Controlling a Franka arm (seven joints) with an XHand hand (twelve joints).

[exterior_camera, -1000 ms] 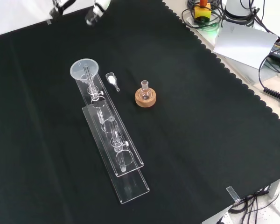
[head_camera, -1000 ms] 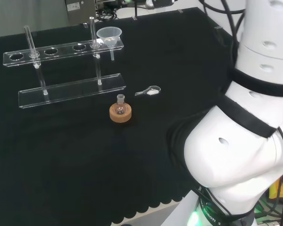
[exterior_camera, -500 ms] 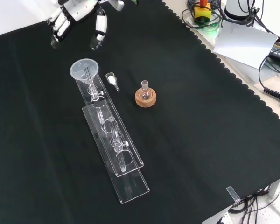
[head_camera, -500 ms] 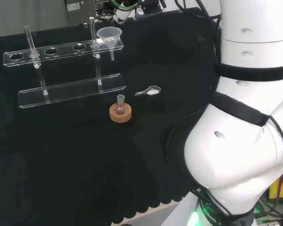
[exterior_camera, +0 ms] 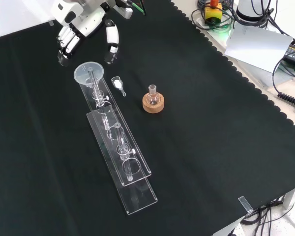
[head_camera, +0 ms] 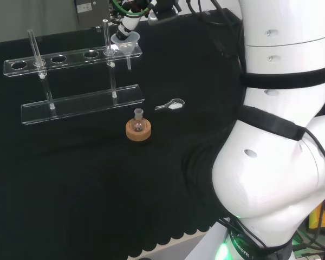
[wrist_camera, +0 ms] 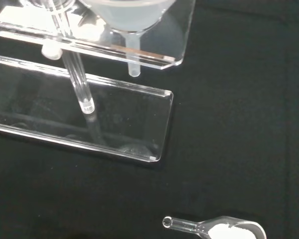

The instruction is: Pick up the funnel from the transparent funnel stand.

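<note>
Funnel (exterior_camera: 88,73): seated in the end hole of the transparent funnel stand (exterior_camera: 119,156), stem hanging through, so free to lift straight up; hand (exterior_camera: 83,27): just beyond it, fingers spread, holding nothing, apparently poised to close around the rim.

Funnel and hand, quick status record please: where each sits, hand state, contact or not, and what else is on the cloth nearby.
funnel: seated in the end hole of the transparent funnel stand, bowl up
hand: above the funnel's end of the stand, front view
hand state: open, fingers spread and pointing down
contact: none visible; gap between fingertips and funnel rim in front view
nearby: small clear scoop with white powder; small flask on cork ring
</note>
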